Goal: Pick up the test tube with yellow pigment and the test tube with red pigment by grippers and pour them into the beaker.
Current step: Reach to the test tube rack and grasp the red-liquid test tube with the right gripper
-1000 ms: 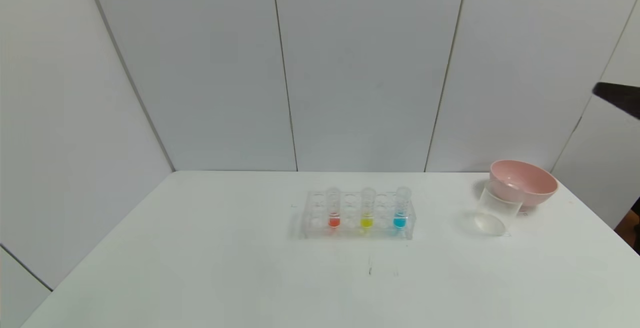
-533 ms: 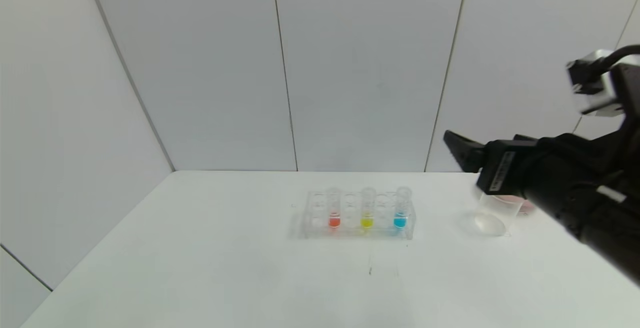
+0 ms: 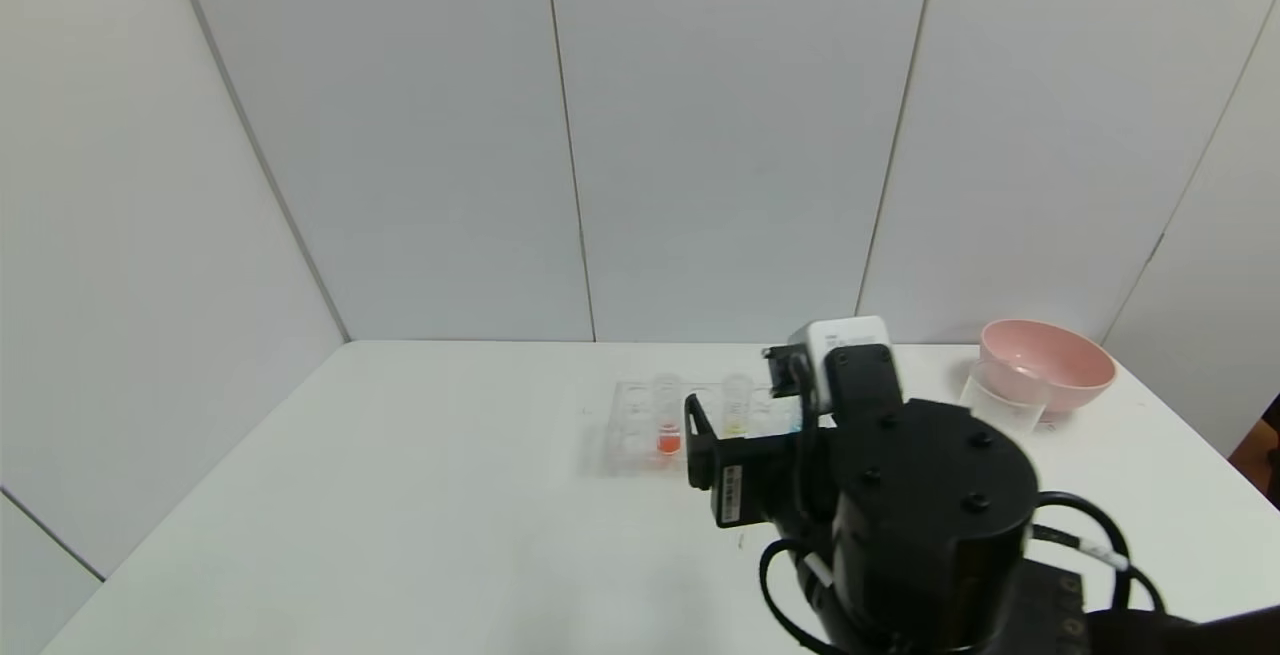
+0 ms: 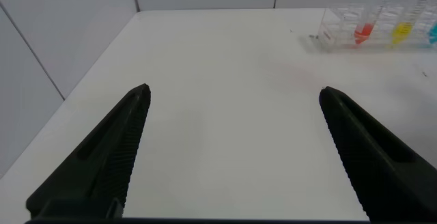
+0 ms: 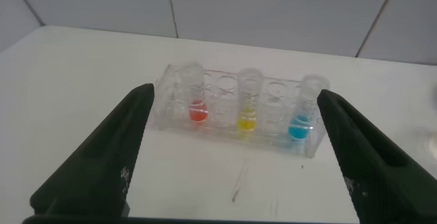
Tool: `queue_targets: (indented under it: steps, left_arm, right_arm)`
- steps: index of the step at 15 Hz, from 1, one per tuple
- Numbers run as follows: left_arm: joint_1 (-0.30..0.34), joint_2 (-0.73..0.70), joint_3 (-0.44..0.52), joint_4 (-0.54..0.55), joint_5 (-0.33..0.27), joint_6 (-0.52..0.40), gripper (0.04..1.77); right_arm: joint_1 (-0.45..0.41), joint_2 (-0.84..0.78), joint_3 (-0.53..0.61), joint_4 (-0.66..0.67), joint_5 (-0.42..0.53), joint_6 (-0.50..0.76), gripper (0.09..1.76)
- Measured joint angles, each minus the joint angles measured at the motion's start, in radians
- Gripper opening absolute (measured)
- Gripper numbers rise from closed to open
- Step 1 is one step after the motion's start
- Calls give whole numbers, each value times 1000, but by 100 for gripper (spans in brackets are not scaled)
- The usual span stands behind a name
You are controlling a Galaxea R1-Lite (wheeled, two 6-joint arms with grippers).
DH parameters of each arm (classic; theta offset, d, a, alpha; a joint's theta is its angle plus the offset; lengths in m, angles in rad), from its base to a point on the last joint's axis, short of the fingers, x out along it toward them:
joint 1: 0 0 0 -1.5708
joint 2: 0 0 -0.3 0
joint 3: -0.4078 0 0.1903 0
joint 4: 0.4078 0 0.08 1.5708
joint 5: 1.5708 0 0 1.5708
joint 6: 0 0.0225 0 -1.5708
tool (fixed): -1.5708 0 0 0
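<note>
Swinging in from the right, the right gripper [image 5: 232, 149] now faces the rack [image 5: 235, 108], fingers wide; the upright yellow tube [image 5: 247, 101] stands dead ahead, centred between them.

The right end effector [image 3: 700, 445] hides the blue tube and part of the rack [image 3: 630, 430].

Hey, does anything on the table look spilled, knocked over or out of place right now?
Nothing stands out. The three tubes stand upright in the rack, no liquid shows on the table, and the beaker stands upright beside the pink bowl.
</note>
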Motion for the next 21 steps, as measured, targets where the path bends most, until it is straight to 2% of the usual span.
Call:
queue_targets:
  steps: [3,8,11,17,21]
  left_arm:
    - [0,0,0,0,0,0,176]
    - [0,0,0,0,0,0,176]
    - [0,0,0,0,0,0,176]
    - [0,0,0,0,0,0,176]
    - [0,0,0,0,0,0,176]
  right_arm:
    - [32,131,-79,-53,-39,3,171]
    - [35,328,-260,-61,-52,5,171]
    - [0,420,-350,-54,-49,7,171]
    - [-79,523,-443,-47,-21,11,171]
    - [-128,570,-538,23,-2,25,171]
